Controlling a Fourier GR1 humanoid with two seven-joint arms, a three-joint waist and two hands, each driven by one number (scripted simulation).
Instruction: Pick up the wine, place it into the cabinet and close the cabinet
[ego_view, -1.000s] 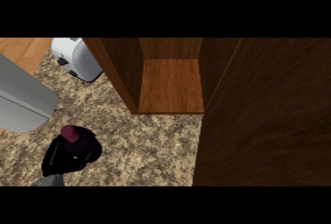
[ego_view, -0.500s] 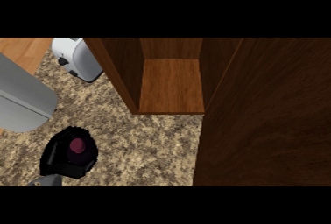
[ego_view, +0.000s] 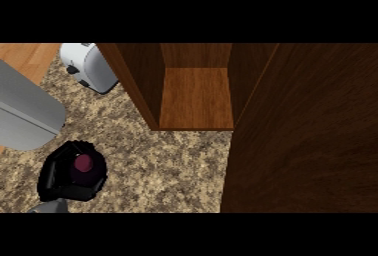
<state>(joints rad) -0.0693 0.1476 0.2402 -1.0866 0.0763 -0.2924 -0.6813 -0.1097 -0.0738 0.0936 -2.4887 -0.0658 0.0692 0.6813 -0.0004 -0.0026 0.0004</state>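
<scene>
The wine (ego_view: 83, 163) is enclosed by the curled fingers of the left robot hand (ego_view: 71, 172) above the counter (ego_view: 170, 165). The open cabinet (ego_view: 196, 100) is seen ahead and rightward; placing and closing remain undone.

One head view looks steeply down on the counter (ego_view: 155, 165).

L hand (ego_view: 63, 177) curled, low left
</scene>
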